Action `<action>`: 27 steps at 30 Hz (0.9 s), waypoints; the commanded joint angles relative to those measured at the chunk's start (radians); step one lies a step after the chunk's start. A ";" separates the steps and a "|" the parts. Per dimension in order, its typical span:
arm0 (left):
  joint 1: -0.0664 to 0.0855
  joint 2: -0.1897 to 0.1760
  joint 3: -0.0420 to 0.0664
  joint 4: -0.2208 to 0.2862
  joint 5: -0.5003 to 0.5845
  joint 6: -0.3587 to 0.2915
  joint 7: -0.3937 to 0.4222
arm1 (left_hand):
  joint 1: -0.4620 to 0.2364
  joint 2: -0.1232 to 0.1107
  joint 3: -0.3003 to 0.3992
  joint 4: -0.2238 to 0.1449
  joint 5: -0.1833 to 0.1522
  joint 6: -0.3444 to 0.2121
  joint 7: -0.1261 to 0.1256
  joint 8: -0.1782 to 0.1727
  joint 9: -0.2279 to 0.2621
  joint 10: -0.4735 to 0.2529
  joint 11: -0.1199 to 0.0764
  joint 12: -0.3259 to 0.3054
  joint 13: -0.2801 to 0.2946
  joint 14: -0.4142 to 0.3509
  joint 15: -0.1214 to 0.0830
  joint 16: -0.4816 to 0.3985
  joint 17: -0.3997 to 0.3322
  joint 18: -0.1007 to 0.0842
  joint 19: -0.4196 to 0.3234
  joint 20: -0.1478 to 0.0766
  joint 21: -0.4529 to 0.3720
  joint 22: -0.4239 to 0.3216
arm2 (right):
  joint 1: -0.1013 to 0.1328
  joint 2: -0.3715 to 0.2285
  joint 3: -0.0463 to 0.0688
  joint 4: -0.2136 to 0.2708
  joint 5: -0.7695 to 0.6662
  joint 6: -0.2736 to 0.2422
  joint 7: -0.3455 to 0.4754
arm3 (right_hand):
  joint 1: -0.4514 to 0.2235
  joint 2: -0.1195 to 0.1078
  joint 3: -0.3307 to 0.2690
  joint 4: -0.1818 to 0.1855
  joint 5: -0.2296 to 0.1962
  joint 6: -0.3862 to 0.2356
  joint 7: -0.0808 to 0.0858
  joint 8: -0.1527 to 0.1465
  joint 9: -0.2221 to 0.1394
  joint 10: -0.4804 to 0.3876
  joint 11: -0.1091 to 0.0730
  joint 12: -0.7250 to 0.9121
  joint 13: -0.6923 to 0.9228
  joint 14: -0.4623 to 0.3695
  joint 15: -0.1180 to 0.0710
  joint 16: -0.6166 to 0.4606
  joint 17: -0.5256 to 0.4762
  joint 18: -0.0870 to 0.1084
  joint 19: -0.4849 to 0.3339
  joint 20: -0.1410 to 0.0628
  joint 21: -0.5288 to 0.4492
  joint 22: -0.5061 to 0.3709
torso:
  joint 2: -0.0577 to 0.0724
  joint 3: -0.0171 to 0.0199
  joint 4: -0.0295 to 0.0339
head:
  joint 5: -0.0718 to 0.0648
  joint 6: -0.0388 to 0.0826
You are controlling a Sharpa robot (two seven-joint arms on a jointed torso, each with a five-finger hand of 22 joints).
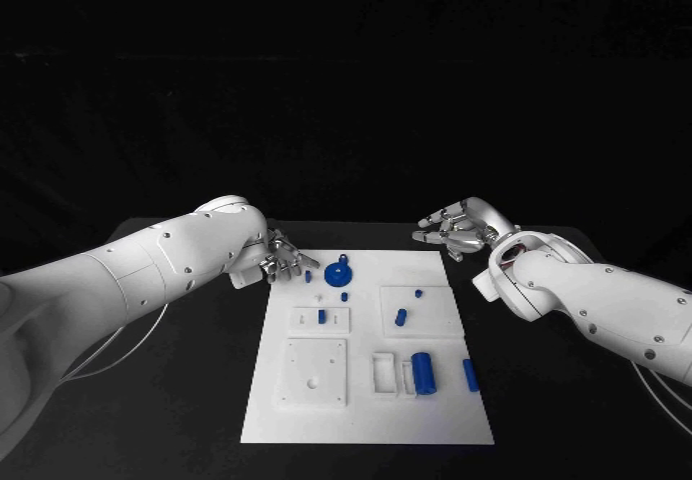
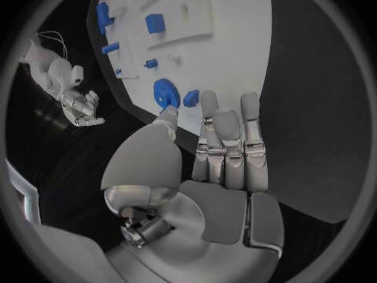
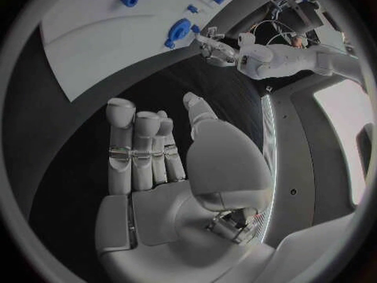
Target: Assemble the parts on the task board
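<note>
The flat white rectangular task board (image 1: 368,400) lies in the middle of the black desk (image 1: 541,400), long side running away from the robot, so that both arms can reach it from either flank. Its small blue plastic parts are spread out rather than heaped: a round blue toothed gear (image 1: 339,273) sits near the far edge, a short blue peg (image 1: 307,277) just beside it, a larger blue cylinder (image 1: 423,371) stands by a white rectangular frame near the front, and a slim blue bar (image 1: 470,374) lies close to the board's right edge. That spacing probably leaves room for fingers to come down around each piece. The left hand (image 1: 277,258) hovers at the board's far left corner, fingers extended and close together, holding nothing; in the left wrist view its fingertips (image 2: 210,100) reach just over the board edge near the gear (image 2: 166,94), which suggests the gear or the peg next to it is the piece it is lining up to take. The right hand (image 1: 459,228) is held off the board beyond its far right corner, over the bare desk, fingers loosely straight and empty in the right wrist view (image 3: 161,163), seemingly parked clear. No part looks grasped, so assembly appears barely begun.
</note>
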 commanded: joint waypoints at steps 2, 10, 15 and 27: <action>-0.007 0.001 -0.003 0.014 0.009 0.045 0.009 | 0.008 0.023 -0.012 -0.031 0.019 0.012 -0.002 0.002 0.001 0.046 0.007 0.008 0.002 -0.002 -0.001 0.007 0.000 -0.015 0.006 -0.001 -0.003 0.020 | 0.000 0.001 0.001 0.000 0.001 -0.002 0.007 | -0.001 -0.001 -0.001 0.005 0.006 -0.008 0.000 -0.004 -0.001 -0.002 0.002 -0.002 -0.001 0.004 -0.005 -0.002 0.000 0.021 0.049 -0.001 0.000 0.061 | 0.001 0.0004 0.0001 | -0.001 -0.001; -0.007 0.001 -0.003 0.020 0.006 0.061 0.006 | 0.017 0.056 -0.041 -0.084 0.104 0.031 -0.007 0.001 0.002 0.047 0.006 0.016 0.001 -0.003 -0.003 0.013 0.002 -0.015 0.004 -0.002 0.003 0.020 | 0.000 0.004 0.001 -0.003 0.001 -0.001 0.006 | -0.001 -0.001 0.000 0.005 0.011 -0.007 0.000 -0.004 -0.001 -0.001 0.002 -0.001 0.000 0.004 -0.005 -0.002 0.000 0.021 0.049 -0.001 0.001 0.061 | 0.001 -0.0003 0.0008 | -0.002 0.001; -0.007 -0.001 -0.003 0.020 -0.001 0.069 0.002 | 0.023 0.062 -0.044 -0.095 0.122 0.036 -0.008 0.002 0.005 0.047 0.005 0.017 0.001 -0.002 -0.004 0.014 0.003 -0.015 0.004 -0.003 0.005 0.020 | 0.000 0.006 0.001 -0.005 0.001 0.000 0.006 | -0.001 -0.001 0.000 0.005 0.011 -0.007 0.000 -0.004 -0.001 -0.001 0.002 -0.001 0.000 0.004 -0.005 -0.002 0.000 0.021 0.049 -0.001 0.001 0.061 | 0.001 0.0002 0.0008 | -0.002 0.000; -0.007 0.000 -0.003 0.021 -0.005 0.077 0.000 | 0.043 0.086 -0.051 -0.129 0.134 0.040 -0.011 0.000 0.025 0.047 0.004 0.022 0.001 -0.002 -0.005 0.017 0.004 -0.015 0.003 -0.004 0.011 0.020 | 0.000 0.010 0.001 -0.009 0.001 0.001 0.006 | 0.000 -0.001 0.001 0.004 0.011 -0.007 0.000 -0.004 -0.001 -0.001 0.002 -0.001 0.000 0.004 -0.005 -0.002 0.001 0.021 0.049 -0.001 0.001 0.060 | 0.001 -0.0003 -0.0004 | -0.003 -0.001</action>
